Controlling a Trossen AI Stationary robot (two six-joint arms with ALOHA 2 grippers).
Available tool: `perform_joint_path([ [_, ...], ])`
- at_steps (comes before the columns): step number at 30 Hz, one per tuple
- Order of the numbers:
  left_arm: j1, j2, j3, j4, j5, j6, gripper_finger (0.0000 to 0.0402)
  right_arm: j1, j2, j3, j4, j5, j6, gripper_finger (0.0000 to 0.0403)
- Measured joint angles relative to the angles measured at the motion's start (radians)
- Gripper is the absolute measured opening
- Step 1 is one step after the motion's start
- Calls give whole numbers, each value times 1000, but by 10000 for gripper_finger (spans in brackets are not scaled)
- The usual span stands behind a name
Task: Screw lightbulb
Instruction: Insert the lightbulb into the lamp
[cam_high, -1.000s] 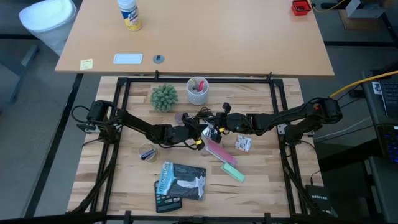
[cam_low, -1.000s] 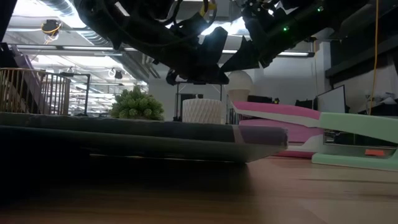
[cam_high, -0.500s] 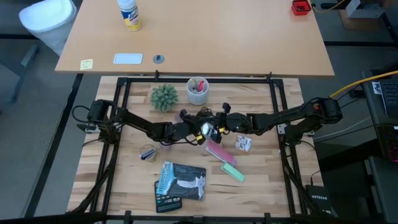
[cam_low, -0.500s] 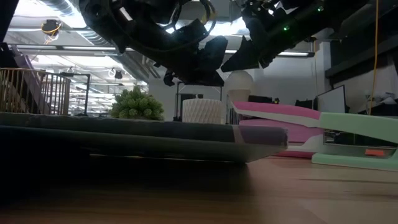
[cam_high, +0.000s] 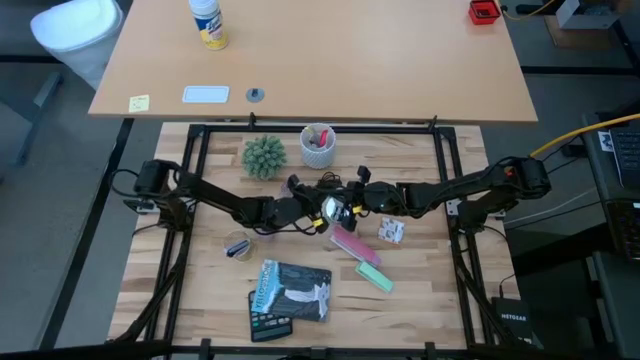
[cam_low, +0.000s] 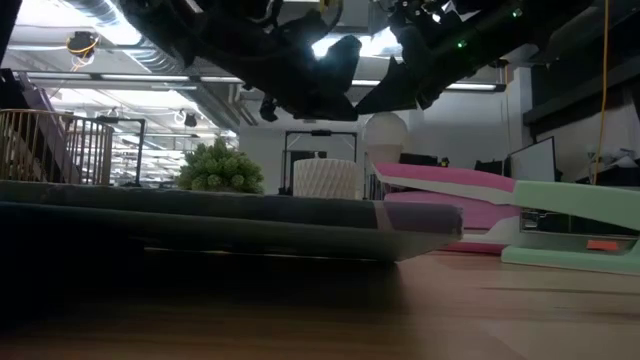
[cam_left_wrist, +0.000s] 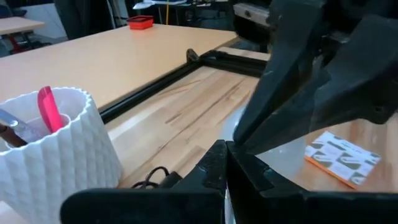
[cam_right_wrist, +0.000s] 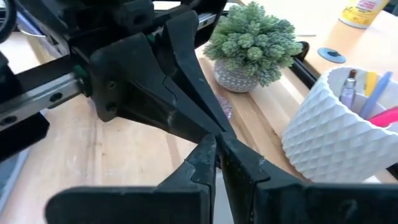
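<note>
The lightbulb (cam_low: 385, 133) shows in the low view as a frosted white globe, narrow end down, right under my two grippers. Its lower end is hidden behind the pink stapler (cam_low: 450, 185). From above it is a bright spot (cam_high: 335, 208) at mid-table, between the two gripper tips. My right gripper (cam_high: 347, 206) comes from the table's right and is shut at the bulb's top. My left gripper (cam_high: 316, 210) comes from the left and is shut, tip to tip with the right one (cam_right_wrist: 214, 140). A black cord (cam_high: 318, 183) lies just beyond them. My right gripper is shut at the top of the bulb's globe (cam_low: 385, 117), its fingers slanting down from the table's right. The fingers hide the place of contact. The bulb stands narrow end down below them. My left gripper: I cannot tell whether its shut tips touch the bulb.
A white ribbed cup of pens (cam_high: 318, 146) and a small green plant (cam_high: 264, 156) stand at the far side. A pink stapler (cam_high: 352, 243), a green stapler (cam_high: 376, 277), a small printed card (cam_high: 391, 231), a dark book (cam_high: 290, 297) and a small dish (cam_high: 238, 246) lie nearer.
My left gripper has risen a little and tipped, its underside now slanted where it was level in the low view. The bulb and my right gripper have stayed in place.
</note>
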Motion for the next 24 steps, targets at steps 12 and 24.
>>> perform_joint_path([
  [12, -81, 46, 1, -24, 32, -118, 1, -4, 1, 0, -1, 22, 1, 28],
  [24, -75, 45, 1, -9, 26, -113, 1, -1, 1, 0, 0, 11, 0, 28],
])
